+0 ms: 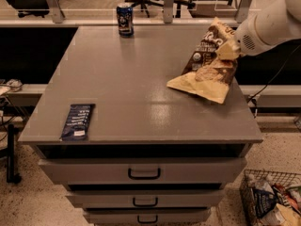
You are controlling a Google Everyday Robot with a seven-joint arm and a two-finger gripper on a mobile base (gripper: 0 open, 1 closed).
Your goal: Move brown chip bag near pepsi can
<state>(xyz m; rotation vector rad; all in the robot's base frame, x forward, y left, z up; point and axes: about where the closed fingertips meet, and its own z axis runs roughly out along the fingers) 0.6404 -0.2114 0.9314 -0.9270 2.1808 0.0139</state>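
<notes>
Crinkly, light and soft, the bag [207, 74] is being lifted off the table [117, 79], right side, far from the can [125, 19]; we judge its top edge, where our gripper [229, 51] is clamped, the best hold

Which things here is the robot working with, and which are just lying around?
Part of the job:
brown chip bag, at the table's right side
pepsi can, upright at the far edge
gripper, clamped on the bag's top

Just lying about:
dark-blue packet, front left
wire basket, lower right
</notes>
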